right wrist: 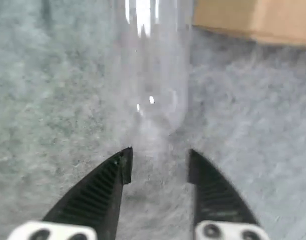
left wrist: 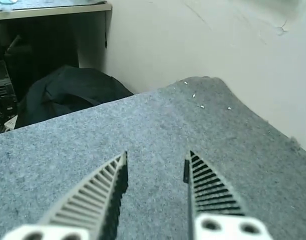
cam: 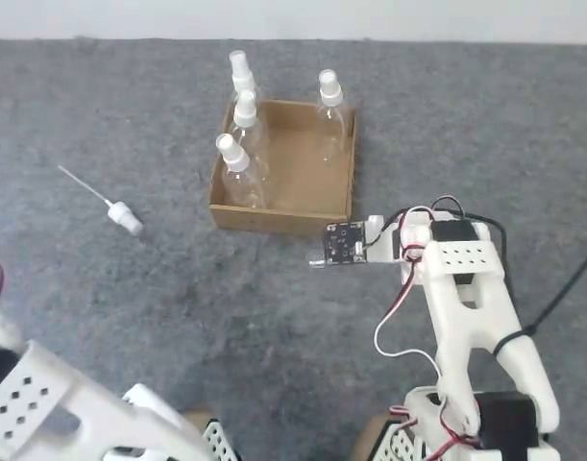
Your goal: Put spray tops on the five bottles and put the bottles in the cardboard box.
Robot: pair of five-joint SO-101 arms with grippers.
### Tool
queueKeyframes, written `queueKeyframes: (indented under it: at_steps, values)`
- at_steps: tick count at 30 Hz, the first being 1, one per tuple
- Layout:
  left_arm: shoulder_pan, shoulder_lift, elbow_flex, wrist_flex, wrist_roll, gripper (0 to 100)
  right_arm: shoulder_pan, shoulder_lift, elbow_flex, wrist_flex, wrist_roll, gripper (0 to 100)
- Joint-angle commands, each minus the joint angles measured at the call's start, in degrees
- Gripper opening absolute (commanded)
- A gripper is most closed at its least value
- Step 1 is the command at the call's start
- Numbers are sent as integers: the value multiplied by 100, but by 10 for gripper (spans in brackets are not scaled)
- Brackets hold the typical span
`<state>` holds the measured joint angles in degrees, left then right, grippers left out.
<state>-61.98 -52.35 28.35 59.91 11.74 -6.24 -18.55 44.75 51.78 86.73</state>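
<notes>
Cardboard box (cam: 283,219) sits open on the grey mat (cam: 101,317) toward the far middle of the table. Three capped bottles stand inside it: a front-left bottle (cam: 237,171), a second bottle (cam: 248,125) just behind that one, and a third bottle (cam: 331,110) at the far right corner; a fourth bottle (cam: 240,72), also capped, rises at the far left corner, though whether it is inside the box or just behind it cannot be told. A loose spray top (cam: 126,217) with its thin tube lies on the mat, well to the left of the box. The right arm (cam: 466,288) points at the box's near wall; the right gripper (right wrist: 158,157) has its jaws parted and grips nothing; a clear bottle (right wrist: 153,75) lies on the mat straight ahead, its near end just short of the tips, with the box beside it. The left arm (cam: 34,403) is at the near left edge; the left gripper (left wrist: 155,160) is spread and empty above bare mat, near the table's corner by a pale wall (left wrist: 203,40).
</notes>
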Motion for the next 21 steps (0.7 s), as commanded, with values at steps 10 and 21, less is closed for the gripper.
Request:
queueKeyframes:
  at_steps: [10,21]
  values:
    - [35,26,-57,35,-44,175,409,-400,-738,-75,-1697,209]
    - [35,26,110,26,-44,175,224,-1385,-1248,1314,-5029,208]
